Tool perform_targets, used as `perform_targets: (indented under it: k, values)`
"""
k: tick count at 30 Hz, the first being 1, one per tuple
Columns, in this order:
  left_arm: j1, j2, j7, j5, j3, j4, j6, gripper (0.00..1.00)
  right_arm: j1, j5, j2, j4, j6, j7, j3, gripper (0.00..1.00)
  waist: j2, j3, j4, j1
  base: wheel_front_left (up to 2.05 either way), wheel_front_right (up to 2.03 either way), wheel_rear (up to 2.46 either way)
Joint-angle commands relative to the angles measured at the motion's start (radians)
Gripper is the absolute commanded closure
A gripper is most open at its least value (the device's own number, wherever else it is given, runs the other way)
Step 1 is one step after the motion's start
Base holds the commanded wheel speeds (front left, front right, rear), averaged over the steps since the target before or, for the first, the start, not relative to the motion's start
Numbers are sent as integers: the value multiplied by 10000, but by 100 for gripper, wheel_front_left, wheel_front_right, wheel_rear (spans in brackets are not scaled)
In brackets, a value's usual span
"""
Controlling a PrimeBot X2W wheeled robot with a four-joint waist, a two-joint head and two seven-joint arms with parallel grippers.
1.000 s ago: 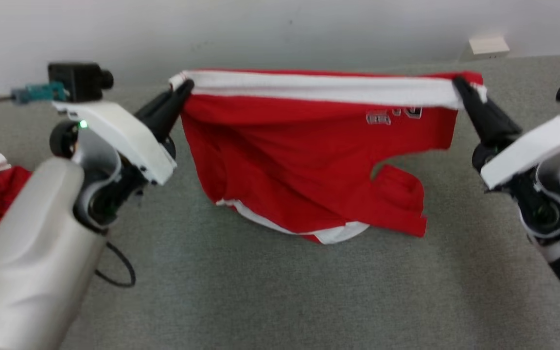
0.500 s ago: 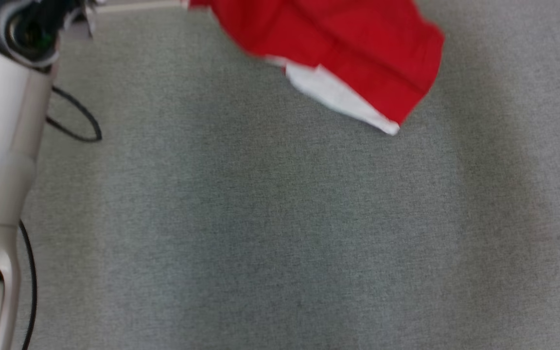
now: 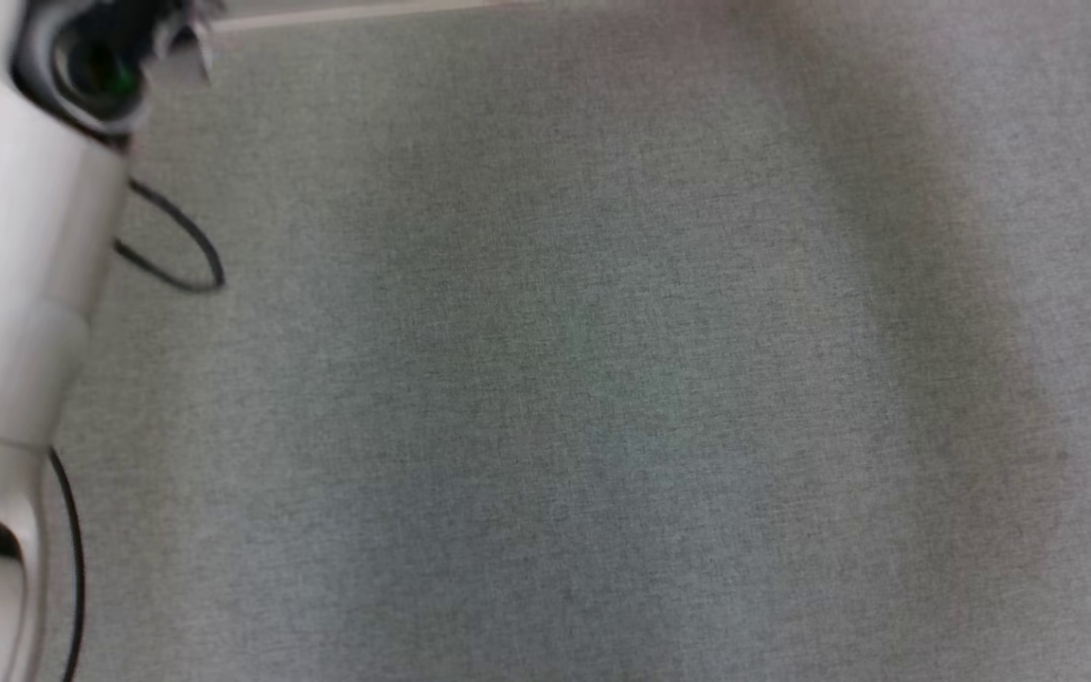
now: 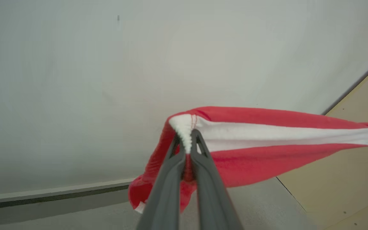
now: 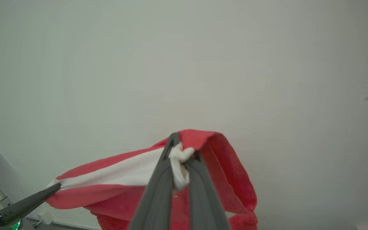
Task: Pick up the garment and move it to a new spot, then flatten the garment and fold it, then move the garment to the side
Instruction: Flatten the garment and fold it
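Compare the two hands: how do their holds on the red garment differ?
The left hand pinches the white band in a neat ridge at its tips; the right hand holds it as a crumpled lump. A broad fold of the red garment drapes over the right hand's tips; the left hand's show only a thin red edge. Both are shut on that band, stretched between them.

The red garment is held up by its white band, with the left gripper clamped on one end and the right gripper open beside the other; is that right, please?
Not quite: the right wrist view shows the right gripper shut on the white band of the red garment too. The left gripper is clamped as you say.
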Motion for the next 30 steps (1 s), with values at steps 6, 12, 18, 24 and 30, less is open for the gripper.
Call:
perform_targets:
  k: [6, 12, 18, 24, 30]
  values:
    - [2093, 659, 197, -1135, -1135, -1165, 19, 100, 1962, 476, -954, -966, -27, 816, 1349, 100, 0, -925, 75, -1, 0, 0, 0]
    - [4137, 1301, 894, -2306, -2014, -2634, 18, 100, 3732, 1165, -2038, -2078, -26, 1875, 2347, 100, 0, -1967, 210, -1, 0, 0, 0]
    - [5889, 1781, 1599, -3122, -2701, -3646, 18, 100, 5364, 1802, -3041, -2903, -26, 2523, 2943, 100, 0, -2980, 474, -1, 0, 0, 0]
    - [7595, 1840, 1774, -3735, -3208, -4619, 20, 100, 7106, 2270, -4011, -3832, -26, 2625, 3439, 100, 0, -3838, 802, -1, 0, 0, 0]
    - [8989, 2111, 1968, -3910, -3770, -6007, 315, 100, 8503, 2779, -5038, -5108, -26, 2915, 3799, 100, 0, -4198, 999, -1, 0, 0, 0]
